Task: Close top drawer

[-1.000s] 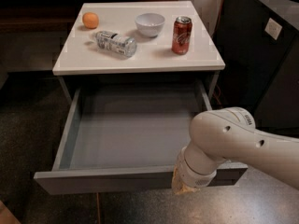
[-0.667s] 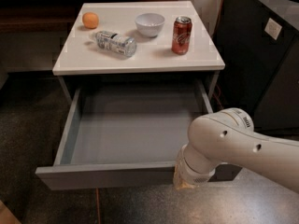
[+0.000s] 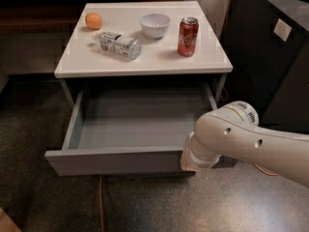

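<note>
The top drawer [image 3: 120,161] is a wide, shallow grey drawer under the white table top. It stands pulled out far toward me and shows an empty blue-grey inside [image 3: 140,122]. My white arm [image 3: 227,139] reaches in from the right. Its end lies against the right part of the drawer's plain front panel. My gripper [image 3: 190,162] sits at that end, at the panel, and is mostly hidden by the wrist.
On the white table top [image 3: 145,57] are an orange [image 3: 93,21], a plastic bottle lying on its side [image 3: 120,44], a white bowl [image 3: 155,24] and a red soda can [image 3: 188,36]. A black cabinet [image 3: 270,57] stands to the right. A cable runs on the dark floor.
The drawer's front panel has moved back toward the cabinet, so less of the drawer sticks out. My arm's end has moved forward with it, staying at the panel's right part.
</note>
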Controlling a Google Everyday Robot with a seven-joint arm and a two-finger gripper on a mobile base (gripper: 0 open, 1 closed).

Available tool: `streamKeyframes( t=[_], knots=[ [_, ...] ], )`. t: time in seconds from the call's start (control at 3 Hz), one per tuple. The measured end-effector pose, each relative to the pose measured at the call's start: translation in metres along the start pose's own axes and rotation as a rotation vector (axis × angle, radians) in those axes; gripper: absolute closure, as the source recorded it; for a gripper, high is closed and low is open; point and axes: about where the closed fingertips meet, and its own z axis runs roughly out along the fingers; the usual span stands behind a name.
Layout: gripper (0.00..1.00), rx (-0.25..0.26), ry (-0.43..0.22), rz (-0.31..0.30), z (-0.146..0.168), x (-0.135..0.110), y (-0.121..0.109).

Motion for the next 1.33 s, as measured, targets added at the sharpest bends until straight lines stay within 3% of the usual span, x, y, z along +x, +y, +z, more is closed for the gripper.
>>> streamKeyframes(
  t=[0.67,1.33],
  knots=[
    [1.0,-0.005,0.011,0.012,0.001,0.003,0.001],
    [1.0,0.049,0.014,0.046,0.013,0.019,-0.042]
  ],
)
